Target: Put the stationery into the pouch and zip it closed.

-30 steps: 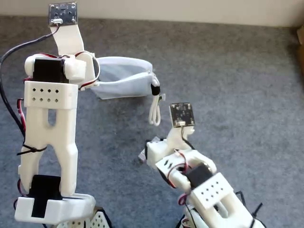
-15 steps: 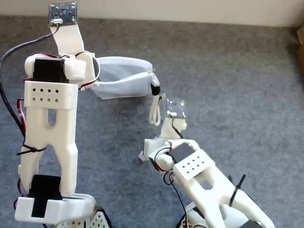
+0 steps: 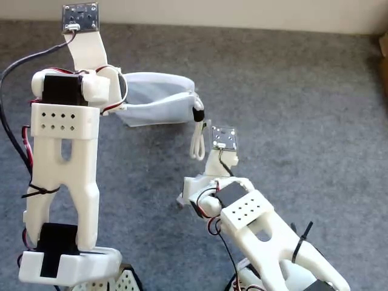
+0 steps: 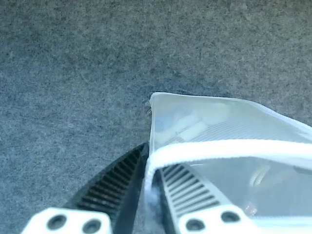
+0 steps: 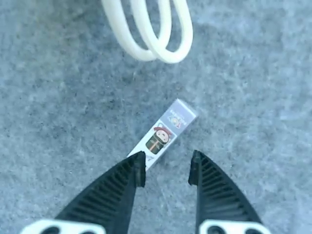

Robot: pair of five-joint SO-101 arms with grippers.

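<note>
A white translucent pouch lies on the grey carpet at the back, its mouth held up. My left gripper is shut on the pouch's white rim at one end, one finger inside and one outside. A white cord loop hangs from the zip pull at the pouch's other end. A small white eraser with a printed figure lies flat on the carpet below that cord loop. My right gripper stands open just over the eraser's near end, one finger touching its corner.
The left arm stands tall at the left of the table and the right arm stretches in from the lower right. Grey carpet covers the table, with open room on the right.
The right arm has stretched forward and swung slightly left, bringing its wrist closer to the cord loop. The left arm and the pouch have not moved.
</note>
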